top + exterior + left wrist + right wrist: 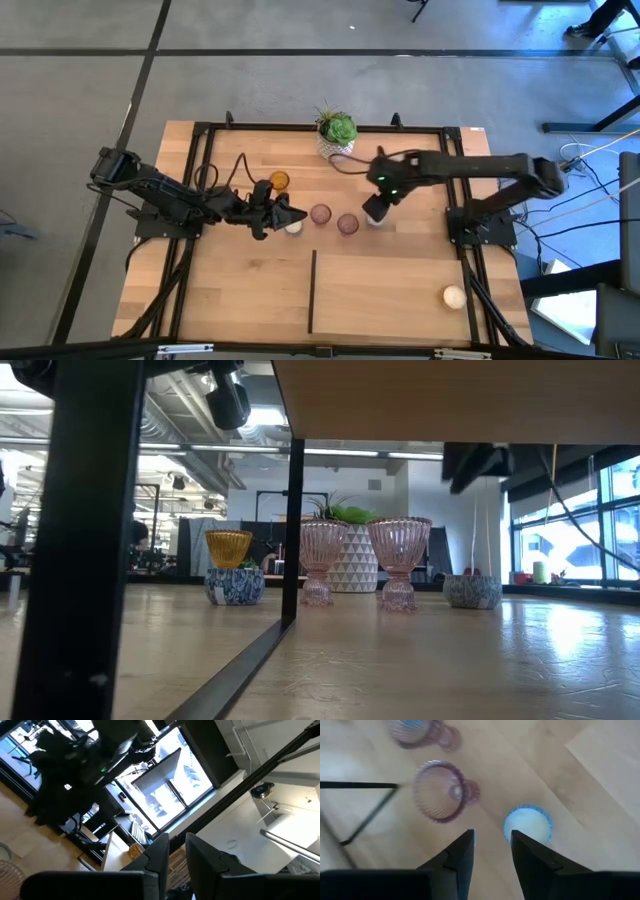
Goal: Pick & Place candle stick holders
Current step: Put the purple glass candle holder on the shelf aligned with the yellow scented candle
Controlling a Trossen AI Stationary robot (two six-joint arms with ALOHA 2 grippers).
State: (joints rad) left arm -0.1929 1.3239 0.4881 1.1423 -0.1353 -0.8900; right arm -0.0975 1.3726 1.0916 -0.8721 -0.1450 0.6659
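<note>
On the wooden table stand an amber holder (279, 180) (229, 547), two mauve ribbed holders (320, 214) (347, 223) (322, 558) (399, 556) and cream-white holders with blue-patterned sides (293, 227) (454, 296) (472, 590). All rest upright on their bases. My right gripper (375, 208) (492, 840) hangs open and points down. One cream holder (527, 825) lies just past its fingertips and a mauve one (442, 792) beside it. My left gripper (290, 213) (177, 852) is raised beside a cream holder and tipped upward. Its fingers are a narrow gap apart with nothing between them.
A white patterned pot with a green plant (337, 135) (350, 555) stands at the table's far edge. A thin black bar (313, 290) (290, 510) runs from the table's middle toward the near edge. Bare wood lies at the near left, and a round cream thing sits at the near right.
</note>
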